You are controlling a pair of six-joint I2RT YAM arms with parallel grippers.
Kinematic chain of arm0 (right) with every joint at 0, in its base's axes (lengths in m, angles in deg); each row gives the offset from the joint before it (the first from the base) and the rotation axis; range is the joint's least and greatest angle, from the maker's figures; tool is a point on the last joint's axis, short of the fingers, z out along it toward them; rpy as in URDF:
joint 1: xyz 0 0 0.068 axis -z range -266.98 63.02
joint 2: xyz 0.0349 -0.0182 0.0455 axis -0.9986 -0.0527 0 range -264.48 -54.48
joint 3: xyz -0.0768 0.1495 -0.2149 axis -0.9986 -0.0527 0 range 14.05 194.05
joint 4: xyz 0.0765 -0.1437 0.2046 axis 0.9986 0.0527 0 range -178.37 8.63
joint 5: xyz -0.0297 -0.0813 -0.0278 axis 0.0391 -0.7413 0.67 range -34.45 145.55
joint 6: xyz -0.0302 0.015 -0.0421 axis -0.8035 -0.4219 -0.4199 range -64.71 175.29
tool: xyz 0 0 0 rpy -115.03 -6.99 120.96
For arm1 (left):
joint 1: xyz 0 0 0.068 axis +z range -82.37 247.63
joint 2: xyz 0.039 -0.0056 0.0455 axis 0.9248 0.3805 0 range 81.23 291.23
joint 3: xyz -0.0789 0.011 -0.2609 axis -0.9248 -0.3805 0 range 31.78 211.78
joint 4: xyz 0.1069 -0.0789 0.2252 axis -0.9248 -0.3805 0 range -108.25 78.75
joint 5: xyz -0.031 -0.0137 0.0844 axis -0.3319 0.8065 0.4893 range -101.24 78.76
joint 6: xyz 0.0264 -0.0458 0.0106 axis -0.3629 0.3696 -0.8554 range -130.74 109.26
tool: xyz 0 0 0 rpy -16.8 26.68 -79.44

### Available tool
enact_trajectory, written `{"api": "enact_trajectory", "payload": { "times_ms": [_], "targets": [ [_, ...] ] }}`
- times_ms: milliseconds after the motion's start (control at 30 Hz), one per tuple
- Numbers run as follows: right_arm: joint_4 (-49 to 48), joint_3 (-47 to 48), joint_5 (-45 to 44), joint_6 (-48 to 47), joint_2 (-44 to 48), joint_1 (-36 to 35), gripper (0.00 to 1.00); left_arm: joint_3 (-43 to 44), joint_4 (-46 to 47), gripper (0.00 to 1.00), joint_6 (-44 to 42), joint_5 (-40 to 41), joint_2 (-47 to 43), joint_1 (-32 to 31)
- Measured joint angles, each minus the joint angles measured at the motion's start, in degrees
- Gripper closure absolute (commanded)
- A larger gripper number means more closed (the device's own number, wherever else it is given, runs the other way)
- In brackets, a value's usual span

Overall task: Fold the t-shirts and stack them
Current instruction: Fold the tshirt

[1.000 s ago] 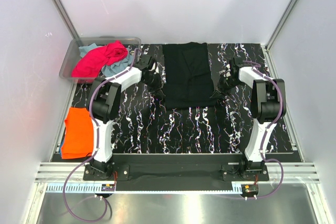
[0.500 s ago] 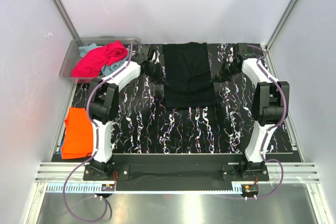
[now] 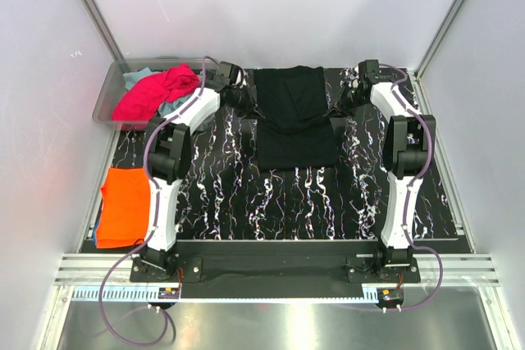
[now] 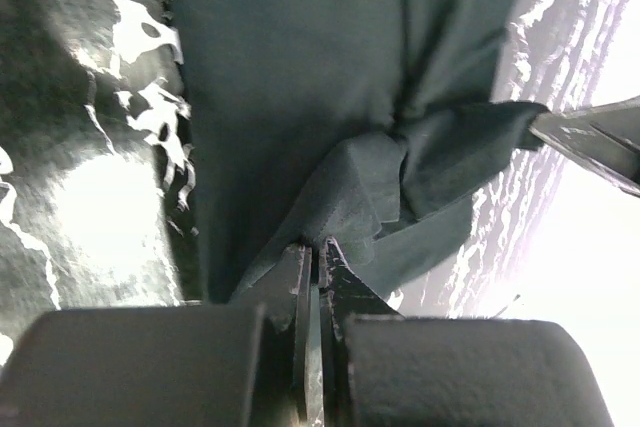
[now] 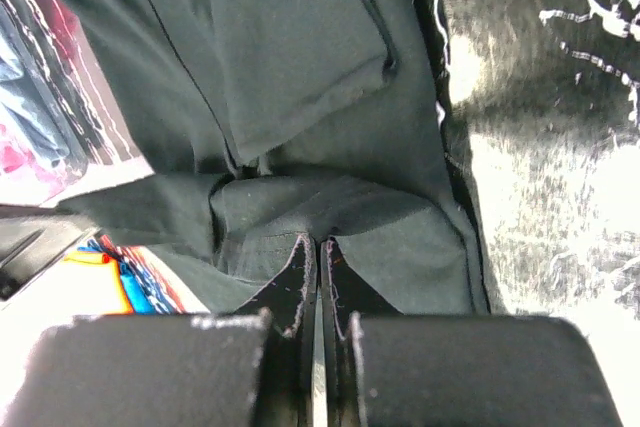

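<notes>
A large black t-shirt (image 3: 295, 120) lies spread at the back middle of the marbled table. My left gripper (image 3: 245, 102) is shut on its left edge, with bunched black cloth (image 4: 350, 187) pinched between the fingertips of the left gripper (image 4: 318, 247). My right gripper (image 3: 345, 106) is shut on the shirt's right edge; in the right wrist view the black cloth (image 5: 300, 57) folds over just ahead of the right gripper (image 5: 320, 243). An orange t-shirt (image 3: 125, 205) lies folded at the left over a teal-blue one (image 3: 97, 237). A magenta-pink t-shirt (image 3: 156, 92) lies in the bin.
A clear plastic bin (image 3: 109, 92) stands at the back left, holding the magenta shirt and light teal cloth (image 3: 175, 109). White walls close in the back and both sides. Bare marbled table (image 3: 303, 202) stretches in front of the black shirt.
Both grippers have moved from the shirt's lower sides toward the back of the table. The left one closed on the cloth, and both draw the shirt's side edges along.
</notes>
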Motion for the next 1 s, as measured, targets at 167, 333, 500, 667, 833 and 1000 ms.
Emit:
{"api": "enact_trajectory", "payload": {
  "times_ms": [167,333,500,667,833,1000],
  "targets": [
    [0.2,1.8,0.5,0.7,-1.3,0.8,1.00,0.9,0.0,1.00,0.4,-0.6,2.8,0.8],
    [0.2,4.0,1.5,1.4,-1.7,1.5,0.99,1.9,0.0,1.00,0.9,-1.1,3.7,1.2],
    [0.3,9.1,4.0,1.6,-5.7,2.3,0.69,5.1,0.0,0.69,0.7,-1.4,5.7,1.2],
    [0.7,20.4,6.6,2.8,-14.9,4.9,0.56,10.8,-4.4,0.32,-3.3,2.1,7.7,1.4],
    [7.6,32.2,6.3,2.6,-18.3,8.4,0.40,8.4,-7.8,0.27,-8.1,7.4,3.2,1.4],
    [9.2,19.1,4.9,-0.8,-5.4,9.2,0.39,-3.8,-9.4,0.26,-12.4,8.5,-10.1,0.4]
  ]
}}
